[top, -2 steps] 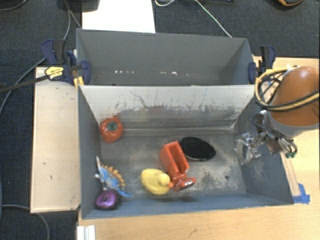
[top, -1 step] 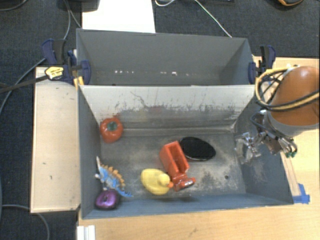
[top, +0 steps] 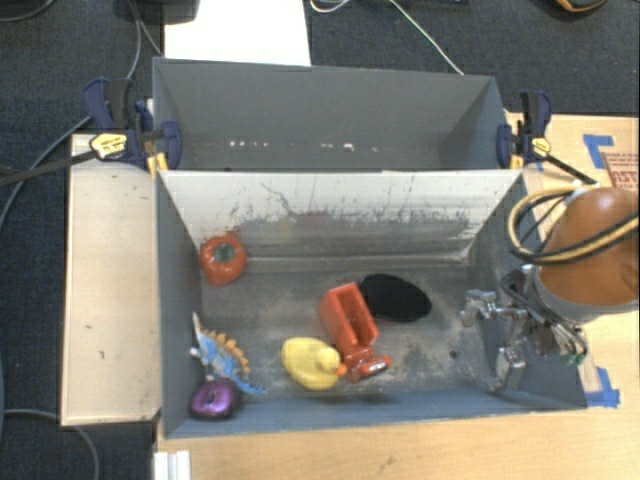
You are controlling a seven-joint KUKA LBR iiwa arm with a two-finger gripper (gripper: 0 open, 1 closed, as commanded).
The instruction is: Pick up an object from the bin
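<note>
While the arm reaches in from the frame's right, the gripper (top: 497,336) sits low at the right end of the grey metal bin (top: 330,108), fingers spread wide with nothing between them. Closest thing is a flat black oval pad (top: 395,298), centre frame, apart from it. Further left are a red plastic block (top: 348,320), yellow rubber duck (top: 310,363), orange tomato toy (top: 222,259), blue spiky dinosaur (top: 226,356) and purple round toy (top: 213,400).

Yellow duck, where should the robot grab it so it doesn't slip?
Probably across the yellow duck at its round body, coming from straight above. The red block looks pressed against its right side, so the end effector would best squeeze the near and far sides, which look free. The blue dinosaur toy on its left lies apart.
</note>
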